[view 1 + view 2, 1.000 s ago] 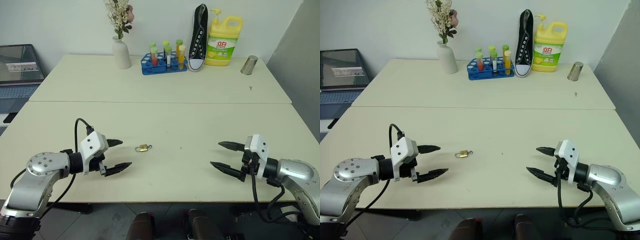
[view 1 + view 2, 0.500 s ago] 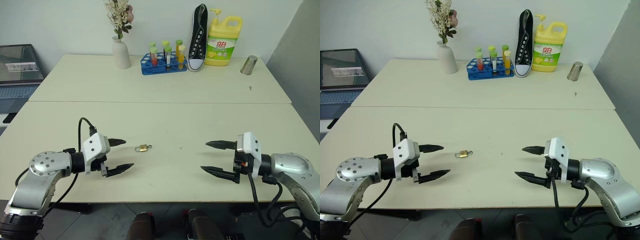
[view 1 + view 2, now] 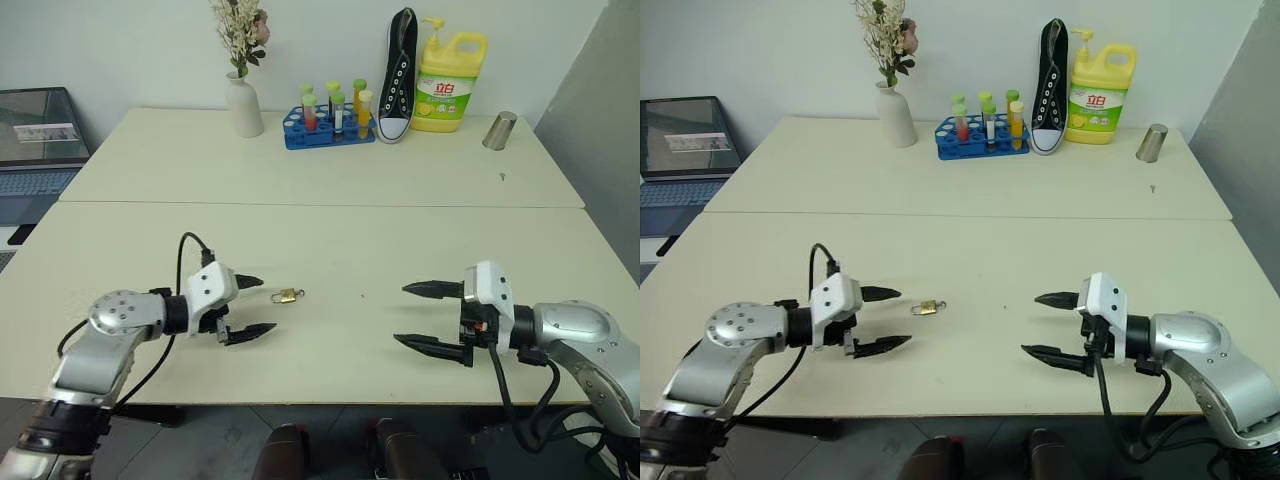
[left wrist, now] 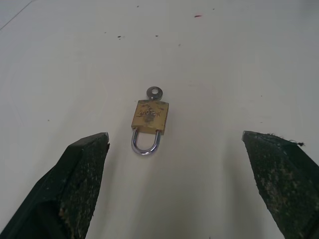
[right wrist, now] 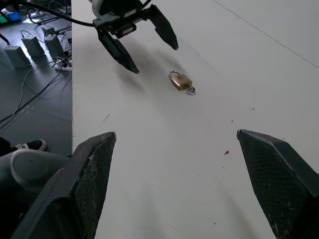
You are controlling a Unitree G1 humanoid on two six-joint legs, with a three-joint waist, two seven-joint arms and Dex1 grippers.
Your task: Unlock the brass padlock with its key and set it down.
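1. The padlock lies flat on the table, shackle shut, with the key in its base.
2. The left tool hovers just beside it, fingers spread wide, grasping nothing.
3. The right tool hangs well apart on the other side, also spread and empty, pointing toward the padlock.
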